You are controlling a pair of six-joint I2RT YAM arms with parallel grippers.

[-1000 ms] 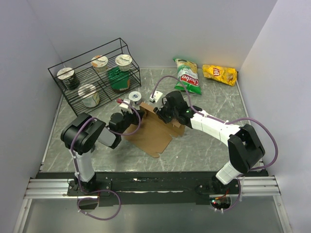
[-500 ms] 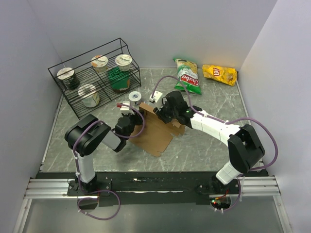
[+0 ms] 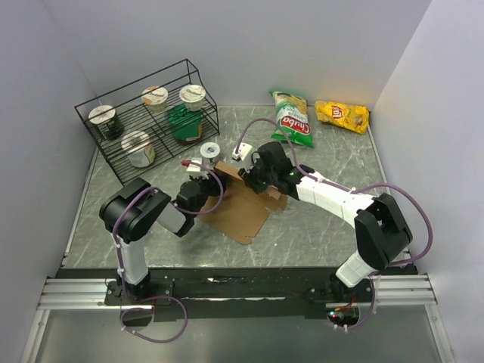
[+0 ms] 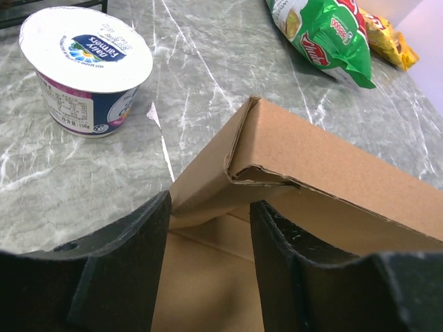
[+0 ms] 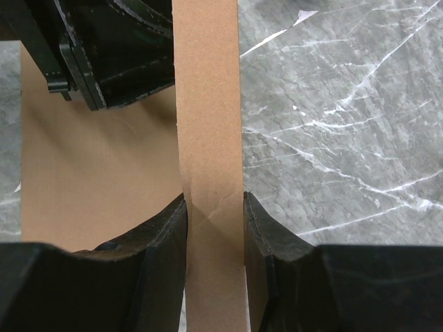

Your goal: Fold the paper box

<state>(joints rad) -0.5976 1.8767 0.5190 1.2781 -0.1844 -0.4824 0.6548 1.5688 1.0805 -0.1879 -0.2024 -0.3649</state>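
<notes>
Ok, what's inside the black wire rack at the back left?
The wire rack holds four lidded cups and a green packet. Anything behind or beneath the packet is covered, so I can't tell.

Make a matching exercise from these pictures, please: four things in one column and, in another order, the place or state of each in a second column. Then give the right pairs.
Things
1. paper box
2. yogurt cup with the blue label
3. green chip bag
4. yellow chip bag

Places or states
A. in the far right corner of the table
B. upright on the table, beside the wire rack
C. one flap pinched by the right gripper
D. lying at the far edge, left of the other bag

Pairs: 1-C, 2-B, 3-D, 4-A
</notes>
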